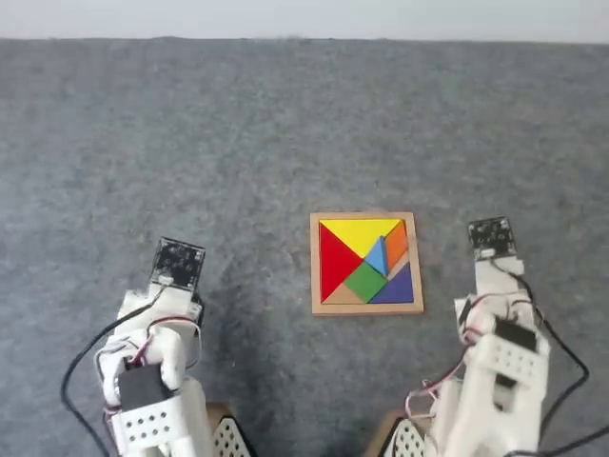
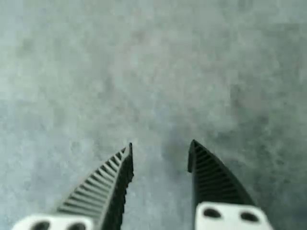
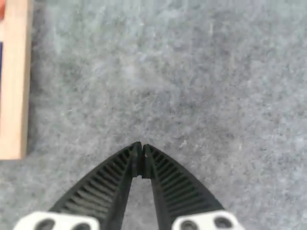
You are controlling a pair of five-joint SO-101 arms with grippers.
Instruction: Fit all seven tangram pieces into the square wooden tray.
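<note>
The square wooden tray [image 1: 315, 267] sits on the grey counter [image 1: 190, 143], coloured pieces inside. The blue triangle [image 1: 378, 255] looks tilted, maybe not seated. My right claw [image 3: 140, 158] is pinched together, empty, low over the counter just beside the tray's rim. My left claw [image 2: 159, 153] is spread, empty, well apart from the tray. The right arm is nearer; the tray lies toward the left arm from it.
</note>
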